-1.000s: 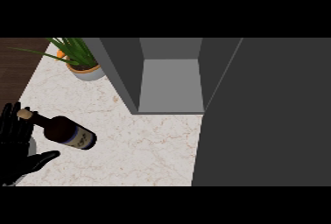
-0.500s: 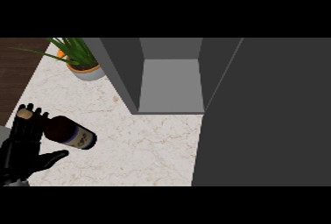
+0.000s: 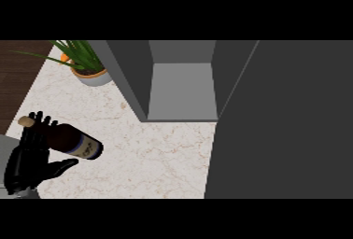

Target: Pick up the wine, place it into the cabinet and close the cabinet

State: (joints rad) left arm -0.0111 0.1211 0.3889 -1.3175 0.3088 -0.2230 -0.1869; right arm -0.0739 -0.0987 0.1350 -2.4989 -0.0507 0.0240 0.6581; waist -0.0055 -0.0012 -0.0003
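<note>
the left hand [image 3: 31, 161] sits beside the wine [image 3: 69, 139], fingers [image 3: 36, 135] straight and spread. the cabinet [image 3: 183, 88] stands open on the surface [image 3: 151, 158].

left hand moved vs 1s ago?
Yes. The left hand has shifted right in the view, toward the wine bottle; its fingers now cover the bottle's neck. The bottle itself has barely moved.

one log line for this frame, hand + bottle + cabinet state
left hand: open, beside wine bottle | bottle: standing on counter | cabinet: open | right hand: not in view
</note>
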